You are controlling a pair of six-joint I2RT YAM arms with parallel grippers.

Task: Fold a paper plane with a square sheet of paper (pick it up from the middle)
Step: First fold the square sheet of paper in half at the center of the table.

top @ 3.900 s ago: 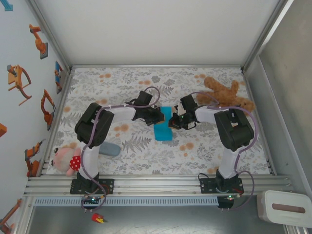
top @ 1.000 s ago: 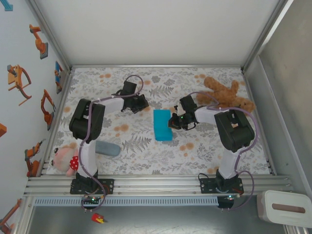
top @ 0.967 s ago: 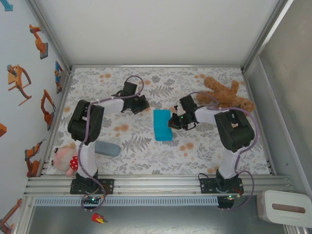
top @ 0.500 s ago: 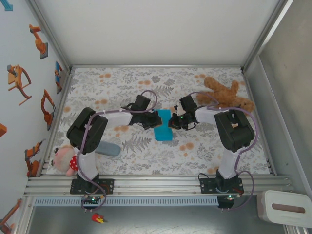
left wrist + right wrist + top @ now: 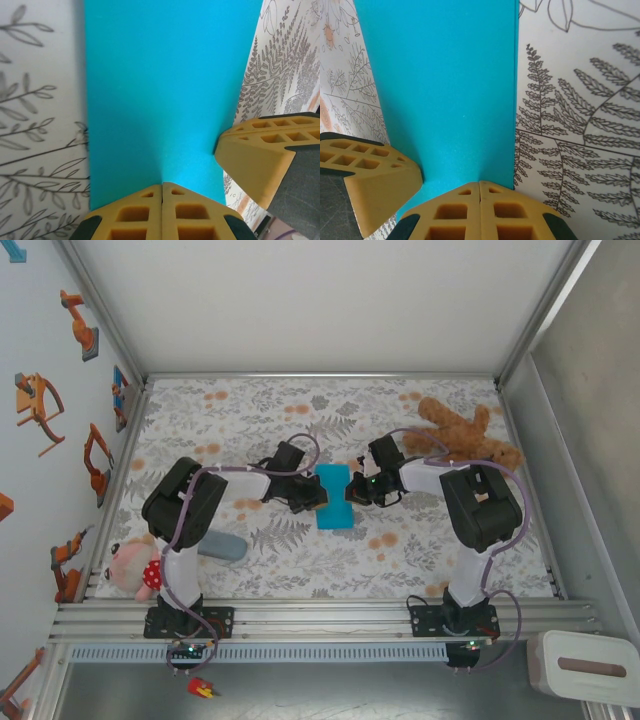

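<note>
Top external view: both arms bend inward over the leaf-patterned surface (image 5: 300, 560) and meet at its middle.
Paper: the turquoise sheet of paper (image 5: 335, 506) lies flat at the middle of the surface, folded into an oblong, directly between the two grippers.
Left side: the left gripper (image 5: 314, 498) sits at the paper's left edge, its fingers pressed together, tips touching the sheet.
Right side: the right gripper (image 5: 351, 490) sits at the paper's right edge, opposite the left one, its fingers also together and touching the sheet.
Left wrist view: two yellow fingers meet tip to tip on the near edge of the blue paper; a finger of the other gripper rests at the lower right edge.
Right wrist view: the same arrangement, with the other gripper's finger at the lower left edge.
Grip: I cannot tell whether either pair of tips pinches a layer or only presses on it.
Teddy bear: the brown teddy bear (image 5: 465, 436) lies at the far right, well apart from the paper.
Case: the grey-blue case (image 5: 222, 544) lies beside the left arm.
Plush toy: the pink plush toy (image 5: 135, 567) sits at the near left corner.
</note>
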